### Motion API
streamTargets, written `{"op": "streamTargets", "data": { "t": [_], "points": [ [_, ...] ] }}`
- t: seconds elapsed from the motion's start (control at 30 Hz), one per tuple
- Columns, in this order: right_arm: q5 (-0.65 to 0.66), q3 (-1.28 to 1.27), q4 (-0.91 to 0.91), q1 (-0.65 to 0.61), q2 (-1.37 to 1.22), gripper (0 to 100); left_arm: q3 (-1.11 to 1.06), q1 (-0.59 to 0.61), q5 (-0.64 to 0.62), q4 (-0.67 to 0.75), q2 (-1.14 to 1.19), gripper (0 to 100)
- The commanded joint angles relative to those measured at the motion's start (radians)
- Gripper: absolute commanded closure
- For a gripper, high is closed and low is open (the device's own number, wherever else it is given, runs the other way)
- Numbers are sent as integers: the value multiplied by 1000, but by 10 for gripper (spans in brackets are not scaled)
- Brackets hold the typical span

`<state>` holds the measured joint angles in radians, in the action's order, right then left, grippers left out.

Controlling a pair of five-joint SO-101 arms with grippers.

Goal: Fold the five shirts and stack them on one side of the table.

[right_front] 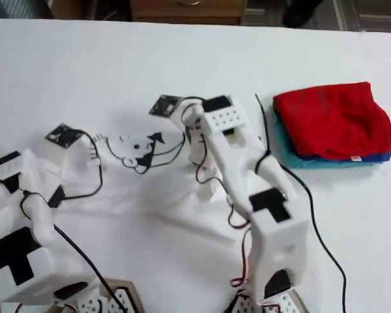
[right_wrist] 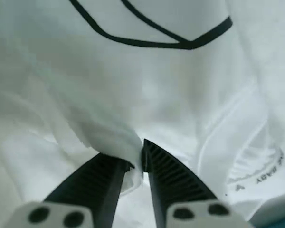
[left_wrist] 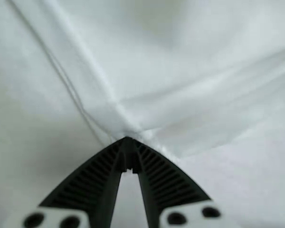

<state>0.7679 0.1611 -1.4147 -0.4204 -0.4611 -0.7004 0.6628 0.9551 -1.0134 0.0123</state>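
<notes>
White fabric lies bunched between the two black ribbed jaws of the right gripper (right_wrist: 138, 159), which are drawn together and clamped on a puckered fold of the white shirt (right_front: 150, 195). A small wad of cloth squeezes out between the jaw tips, and loose creases spread away from the pinch on both sides. Just beyond the tips, the shirt carries the heavy black lines of a cartoon print (right_front: 140, 151).

The left gripper (left_wrist: 128, 142) is closed as well. Its tips meet at a point right on a raised ridge of the same shirt, with only a thin slit left between the jaws farther back. Two seams or creases run in from either side and converge exactly at that pinch, so the cloth looks pulled taut towards the tips. Whether cloth or table shows through the slit behind the tips cannot be told.

From the high view, the shirt lies rumpled on the table (right_front: 117, 59) between the two arms, one arm at each side of it.

On the far side of the right gripper from the left one, well apart from both, sits a folded stack: a red shirt (right_front: 329, 120) on top, a blue shirt (right_front: 378, 157) beneath it, and a teal shirt (right_front: 293, 156) at the bottom, their edges peeking out under the red.
</notes>
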Motion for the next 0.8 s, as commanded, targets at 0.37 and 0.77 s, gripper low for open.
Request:
{"op": "streamTargets", "data": {
  "t": [0.37, 0.77],
  "points": [
    [-89, 388, -248, 70, 7, 963, -4, 18, 6, 15, 5, 973],
    [-118, -124, -223, -154, 410, 975, -4, 17, 6, 15, 5, 973]
  ]
}}
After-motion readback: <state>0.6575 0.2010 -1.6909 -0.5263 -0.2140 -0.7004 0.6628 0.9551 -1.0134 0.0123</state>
